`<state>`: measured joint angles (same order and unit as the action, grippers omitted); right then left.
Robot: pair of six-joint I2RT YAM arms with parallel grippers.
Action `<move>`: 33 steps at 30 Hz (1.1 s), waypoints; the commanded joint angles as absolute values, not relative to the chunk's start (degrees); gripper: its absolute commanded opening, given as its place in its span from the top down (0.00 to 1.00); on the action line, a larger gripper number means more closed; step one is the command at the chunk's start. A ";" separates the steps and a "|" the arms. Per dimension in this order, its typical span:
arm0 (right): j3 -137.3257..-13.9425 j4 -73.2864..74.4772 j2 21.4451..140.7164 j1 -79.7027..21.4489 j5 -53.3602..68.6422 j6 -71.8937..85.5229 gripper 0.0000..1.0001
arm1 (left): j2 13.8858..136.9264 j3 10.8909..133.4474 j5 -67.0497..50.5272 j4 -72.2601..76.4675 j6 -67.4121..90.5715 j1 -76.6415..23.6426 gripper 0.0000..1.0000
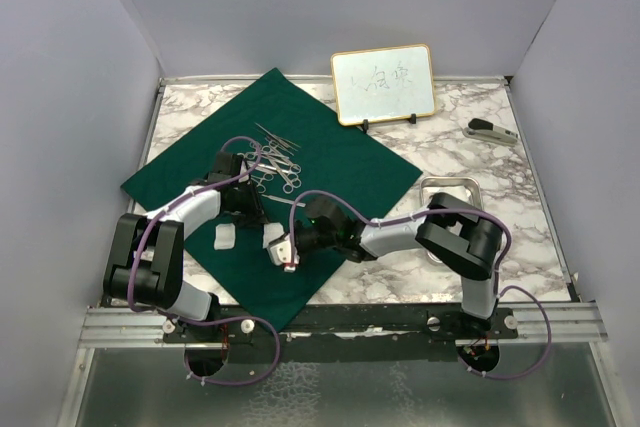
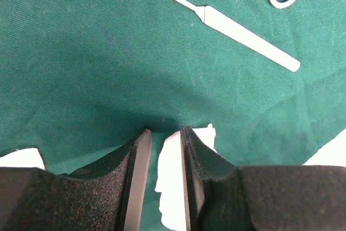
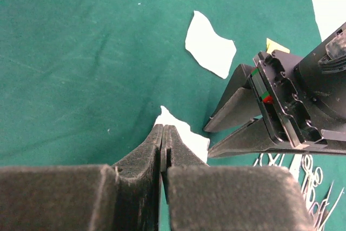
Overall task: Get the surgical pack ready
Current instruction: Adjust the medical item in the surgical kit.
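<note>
Green cloth (image 1: 330, 162) lay cornerwise on the marble desk (image 1: 520, 209), with the steel tray (image 1: 450, 181) beside it at right.
Right hand (image 3: 162, 127) was pinched shut on a gauze square (image 3: 186, 133); left hand (image 2: 165, 131) stood narrowly parted at the same gauze (image 2: 172, 187); instruments (image 1: 278, 162) lay farther back on the cloth.

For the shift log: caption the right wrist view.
Right tool pinches a gauze square on green cloth; left tool open beside it.

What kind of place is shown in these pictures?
Probably a robot test booth, not a real operating room: plain grey walls enclose a marble-patterned table, and two arms are bolted to a metal rail at its near edge.
</note>
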<state>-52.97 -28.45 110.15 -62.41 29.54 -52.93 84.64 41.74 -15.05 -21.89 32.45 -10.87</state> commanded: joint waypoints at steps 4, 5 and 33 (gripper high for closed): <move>-53.92 -33.92 113.71 -62.28 31.49 -49.45 0.99 | 88.15 40.00 -12.58 -20.52 31.29 -11.27 0.68; -53.70 -34.20 113.95 -62.27 30.94 -49.77 0.99 | 88.15 40.07 -12.57 -20.62 31.25 -11.33 0.68; -48.38 -21.69 99.79 -58.47 11.61 55.99 0.53 | 61.78 45.06 -9.93 -26.31 31.22 -11.51 0.38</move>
